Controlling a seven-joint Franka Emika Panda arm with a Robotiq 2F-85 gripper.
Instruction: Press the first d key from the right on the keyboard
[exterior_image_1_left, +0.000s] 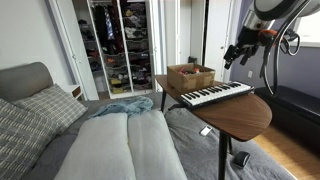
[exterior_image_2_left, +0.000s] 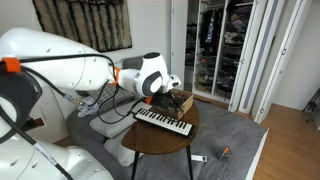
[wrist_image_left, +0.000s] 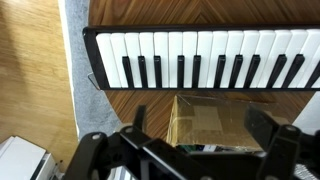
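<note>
The keyboard is slim and dark-cased with white and black keys. It lies across a round wooden table, and shows in both exterior views. In the wrist view the keyboard runs along the top, its left end in frame and its right end cut off. My gripper hangs in the air above the table's far side, over the box and keyboard, touching neither. In the wrist view its fingers stand wide apart with nothing held; it is open. It also shows in an exterior view.
A brown cardboard box stands on the table behind the keyboard, and shows in the wrist view. A bed with pillows adjoins the table. An open closet is behind. Small items lie on the floor.
</note>
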